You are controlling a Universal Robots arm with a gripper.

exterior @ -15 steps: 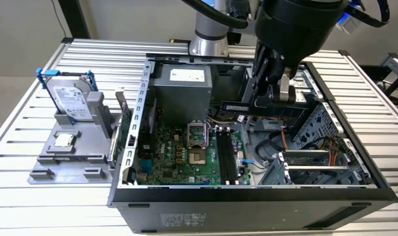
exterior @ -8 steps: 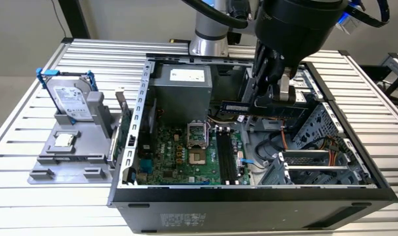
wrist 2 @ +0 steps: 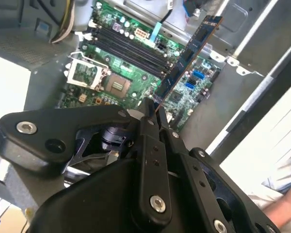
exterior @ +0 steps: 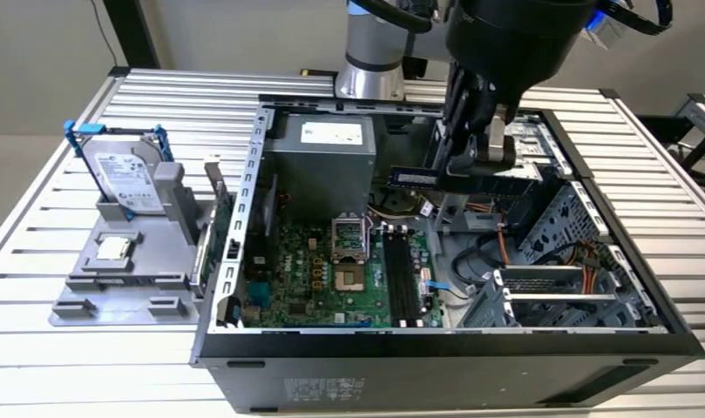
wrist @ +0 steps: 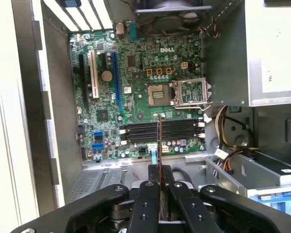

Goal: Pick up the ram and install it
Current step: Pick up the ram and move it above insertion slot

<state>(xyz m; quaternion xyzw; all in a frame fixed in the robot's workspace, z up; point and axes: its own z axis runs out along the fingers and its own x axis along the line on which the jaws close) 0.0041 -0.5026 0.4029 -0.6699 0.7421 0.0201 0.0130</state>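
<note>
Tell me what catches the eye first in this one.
The gripper holds the ram above the open case, whose motherboard slots lie bare. On the exterior view's left, a hard drive stands upright in a grey holder.

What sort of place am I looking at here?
Probably a robotics lab or test bench for computer assembly: an open computer case sits on a slatted table, and the hand of a robot arm holds a memory stick above the motherboard.
</note>
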